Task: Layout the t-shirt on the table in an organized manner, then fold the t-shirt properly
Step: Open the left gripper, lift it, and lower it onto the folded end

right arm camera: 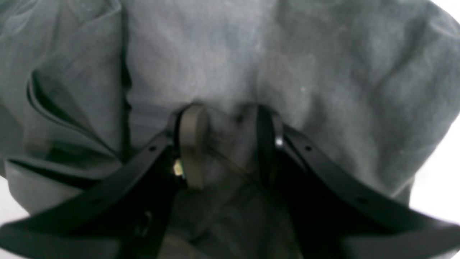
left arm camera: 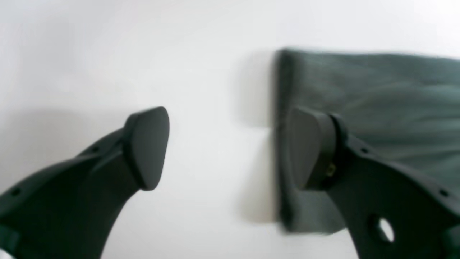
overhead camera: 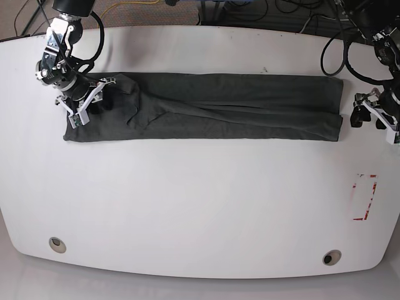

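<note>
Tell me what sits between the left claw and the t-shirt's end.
Nothing visible. The left claw is open beside the t-shirt end, only bare table in its gap, one finger overlapping the cloth edge.

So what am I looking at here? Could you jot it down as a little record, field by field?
Item: t-shirt, dark grey, folded into a long narrow band
Surface: white table
Left tool: open, empty, just off the band's end edge
Right tool: part open over the cloth at the opposite end
Shirt state: end by the right tool is rumpled, the rest lies flat
Other marks: red-and-white marking, two round holes near the front edge
</note>
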`<control>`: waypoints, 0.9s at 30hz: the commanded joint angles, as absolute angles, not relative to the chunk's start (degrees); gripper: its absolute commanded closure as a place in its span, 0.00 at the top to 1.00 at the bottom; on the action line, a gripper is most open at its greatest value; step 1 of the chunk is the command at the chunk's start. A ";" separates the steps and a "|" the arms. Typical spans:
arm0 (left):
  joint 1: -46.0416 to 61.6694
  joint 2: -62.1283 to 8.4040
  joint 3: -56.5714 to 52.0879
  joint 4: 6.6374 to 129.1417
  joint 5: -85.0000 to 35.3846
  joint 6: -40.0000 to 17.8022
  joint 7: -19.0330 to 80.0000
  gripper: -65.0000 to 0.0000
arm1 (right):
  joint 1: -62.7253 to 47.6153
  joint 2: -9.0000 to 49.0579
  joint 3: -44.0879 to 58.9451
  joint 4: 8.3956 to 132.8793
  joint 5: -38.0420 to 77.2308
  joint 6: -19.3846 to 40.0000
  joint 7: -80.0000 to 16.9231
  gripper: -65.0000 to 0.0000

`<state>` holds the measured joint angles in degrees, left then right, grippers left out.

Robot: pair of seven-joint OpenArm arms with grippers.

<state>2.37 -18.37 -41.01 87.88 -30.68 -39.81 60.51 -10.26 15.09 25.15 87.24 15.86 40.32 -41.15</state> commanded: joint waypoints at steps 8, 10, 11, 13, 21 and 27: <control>4.09 -19.30 -39.08 83.38 -37.05 -40.00 60.00 0.75 | -10.24 15.87 25.36 87.69 14.99 40.00 -42.51 0.33; 4.09 -19.30 -38.64 81.36 -36.88 -40.00 60.00 0.75 | -10.24 15.87 25.36 87.69 14.99 40.00 -42.51 0.33; 4.09 -19.30 -38.46 80.75 -36.88 -40.00 59.91 0.75 | -10.24 15.87 25.36 87.69 14.99 40.00 -42.51 0.33; 4.09 -19.30 -38.46 79.25 -36.88 -40.00 59.82 0.75 | -10.24 15.87 25.36 87.69 14.99 40.00 -42.51 0.33; 4.09 -18.86 -38.29 78.11 -36.88 -40.00 59.82 0.75 | -10.24 15.87 25.27 87.69 15.08 40.00 -42.51 0.33; 3.91 -17.71 -35.65 78.11 -36.88 -40.00 59.82 0.75 | -10.15 15.78 25.27 87.69 15.08 40.00 -42.51 0.33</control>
<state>4.58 -17.28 -36.03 77.34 -36.16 -39.92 60.20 -10.24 15.07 25.15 87.26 15.84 40.29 -41.17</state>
